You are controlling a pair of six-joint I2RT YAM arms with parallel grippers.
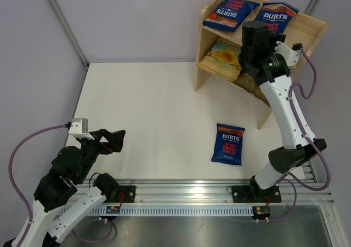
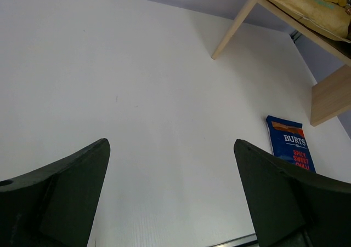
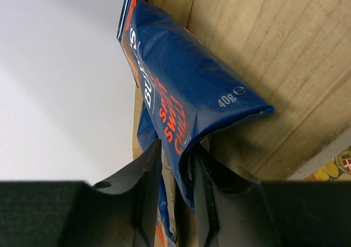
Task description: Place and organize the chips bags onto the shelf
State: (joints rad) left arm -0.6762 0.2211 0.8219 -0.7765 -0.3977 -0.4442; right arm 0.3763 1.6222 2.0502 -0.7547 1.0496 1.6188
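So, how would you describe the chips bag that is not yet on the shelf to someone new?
Find the wooden shelf at the far right of the white table. Toward the near edge, a dark blue Burts bag lies flat on the table. It is the only bag off the shelf.

Burts bags atop shelf; third bag seemingly flat.

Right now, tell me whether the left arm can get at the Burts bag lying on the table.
Probably yes: only bare table separates the open left gripper from the bag, though it lies nearer the right arm's base, a long stretch.
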